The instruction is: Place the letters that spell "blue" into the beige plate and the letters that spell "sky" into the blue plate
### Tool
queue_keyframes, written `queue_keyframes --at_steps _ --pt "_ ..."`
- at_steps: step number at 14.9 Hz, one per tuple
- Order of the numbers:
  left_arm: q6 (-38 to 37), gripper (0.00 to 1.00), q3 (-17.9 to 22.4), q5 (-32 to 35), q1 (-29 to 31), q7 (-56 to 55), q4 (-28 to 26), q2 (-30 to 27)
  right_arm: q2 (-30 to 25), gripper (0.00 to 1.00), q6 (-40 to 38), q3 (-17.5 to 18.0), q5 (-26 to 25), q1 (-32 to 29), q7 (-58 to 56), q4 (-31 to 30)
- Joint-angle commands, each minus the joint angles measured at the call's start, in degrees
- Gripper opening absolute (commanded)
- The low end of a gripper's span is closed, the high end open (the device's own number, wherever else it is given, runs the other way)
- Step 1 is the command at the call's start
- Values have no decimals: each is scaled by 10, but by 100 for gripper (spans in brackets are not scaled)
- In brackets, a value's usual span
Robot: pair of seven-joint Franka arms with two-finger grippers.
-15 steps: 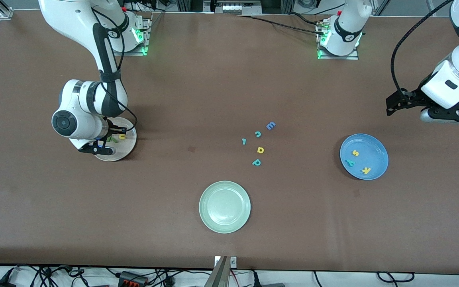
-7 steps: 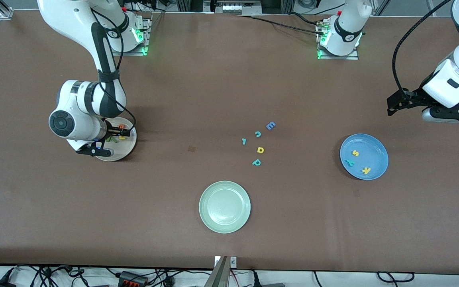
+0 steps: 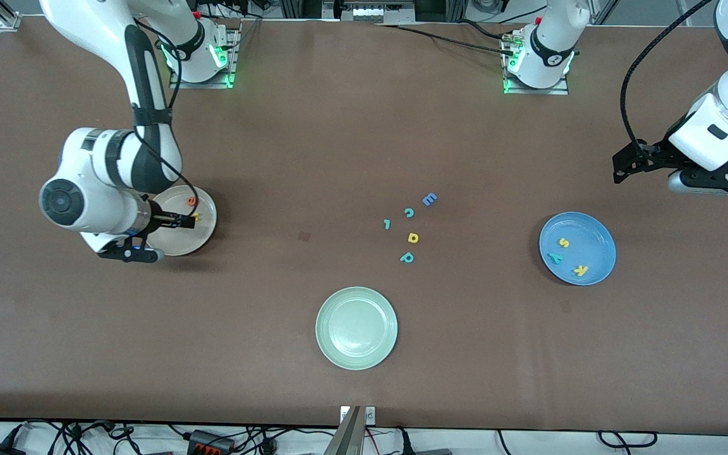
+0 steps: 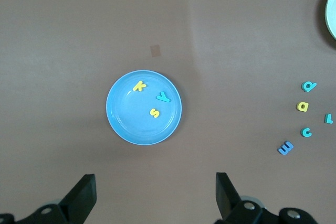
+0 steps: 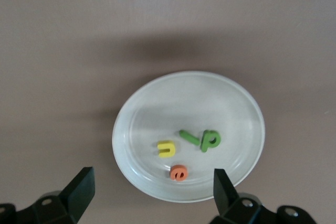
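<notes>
Front view: high, facing the bases, covering the whole table [image 3: 339, 139]. Wrist views: looking straight down. Left shares the blue plate [image 4: 144, 107]; right shares the beige plate [image 5: 189, 103].

The surface [image 3: 313, 139] is plain brown. One plate [image 5: 189, 103] is beige, carrying a yellow u [image 5: 166, 149], an orange e [image 5: 179, 172], a green p [image 5: 210, 139] and a thin green l [image 5: 189, 138]. Another plate [image 4: 126, 119] is bright blue, with a yellow k [image 4: 139, 86], a yellow s [image 4: 154, 113] and a teal y [image 4: 163, 96]. A third plate [image 3: 356, 328] is pale green. Both arms are white with black tools.
</notes>
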Motion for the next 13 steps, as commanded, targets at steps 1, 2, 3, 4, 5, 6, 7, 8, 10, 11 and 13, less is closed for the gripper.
queue_keyframes --at_steps 1,2,3,4,5,6,7,8,10,11,13 --pt "-12 100 -1 -16 1 11 17 6 -1 100 -24 3 12 -13 -6 53" --pt "-12 100 -1 -16 1 11 17 6 -1 100 -22 3 12 -13 -6 60" --pt "-12 100 -1 -16 1 11 18 6 -2 100 -21 5 12 -19 -5 66" --pt "-12 100 -1 -16 1 11 17 6 -7 100 -22 12 9 -26 -1 80" --pt "-12 100 -1 -16 1 11 17 6 -10 100 -29 41 1 -46 5 108" --pt "-12 100 -1 -16 1 11 17 6 -16 100 -48 74 -12 -79 8 132" --pt "-12 100 -1 -16 1 11 18 6 -20 100 -64 109 -39 -108 10 161" --pt "-12 100 -1 -16 0 11 18 6 -26 100 -74 144 -78 -134 13 186" --pt "-12 100 -1 -16 1 11 17 6 -63 100 -79 203 -117 -192 17 191" --pt "-12 100 -1 -16 1 11 18 6 -81 100 -84 237 -132 -230 17 192" --pt "-12 100 -1 -16 1 11 17 6 -116 100 -98 333 -170 -332 15 193"
